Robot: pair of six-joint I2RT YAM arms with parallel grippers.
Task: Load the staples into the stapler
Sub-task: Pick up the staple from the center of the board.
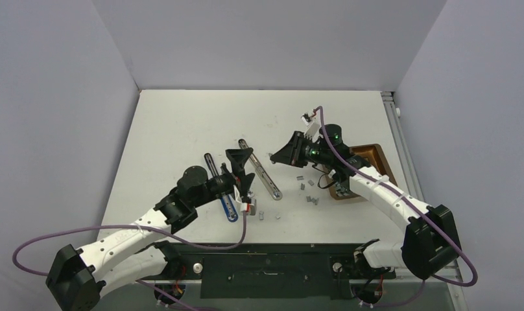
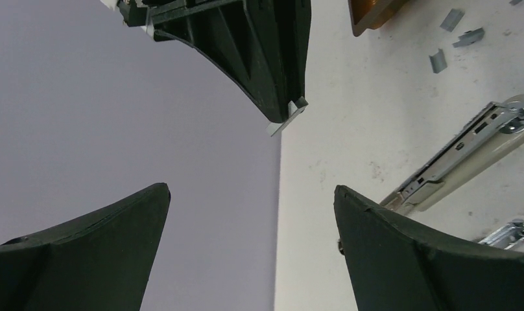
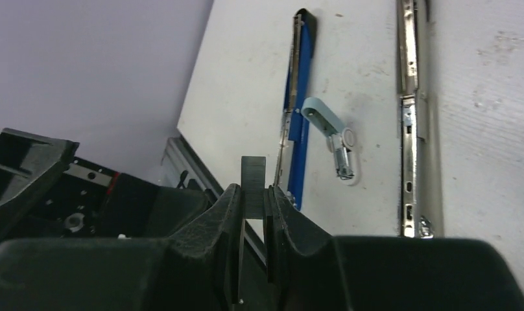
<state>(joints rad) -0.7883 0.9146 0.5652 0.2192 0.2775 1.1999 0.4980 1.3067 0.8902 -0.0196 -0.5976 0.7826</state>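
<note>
Here the right jaws pinch one staple strip above the table's middle. Loose staples lie nearer the right edge, beside a brown tray. The left jaws gape wide, empty, between the blue stapler and the beige stapler.

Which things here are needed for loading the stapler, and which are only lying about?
Needed: staple strip in right end effector, loose staples, blue stapler, cream stapler.
Lying about: brown tray, pale blue tool.
</note>
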